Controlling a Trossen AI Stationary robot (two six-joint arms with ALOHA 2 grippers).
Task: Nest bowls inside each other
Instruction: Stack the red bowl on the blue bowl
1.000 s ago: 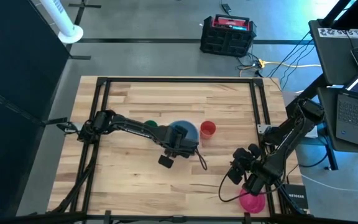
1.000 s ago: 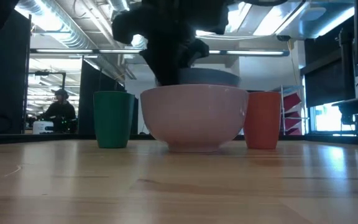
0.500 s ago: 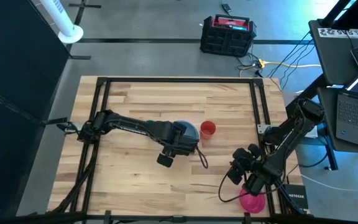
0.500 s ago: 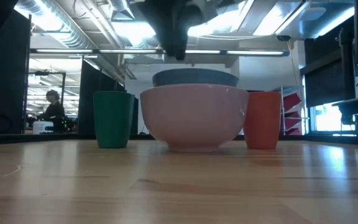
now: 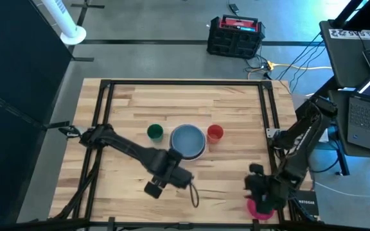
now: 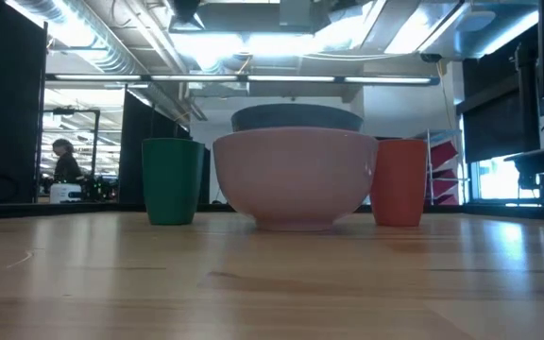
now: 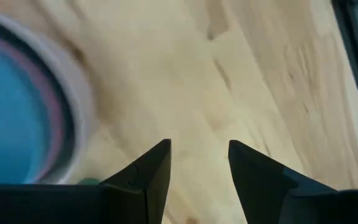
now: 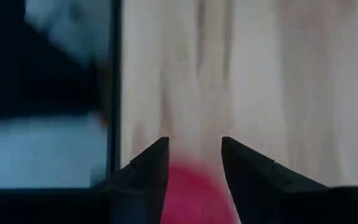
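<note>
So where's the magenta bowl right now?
In the high view the magenta bowl sits at the table's near right edge, under the right gripper, far from the stacked bowls at the middle.

The magenta bowl [image 5: 261, 208] at the near right edge of the surface [image 5: 236, 109] is mostly hidden under the right arm. In the right wrist view it is only a blurry pink patch. The blue bowl stacked inside the pink bowl [image 6: 296, 178] is plainly visible in the high view.
</note>
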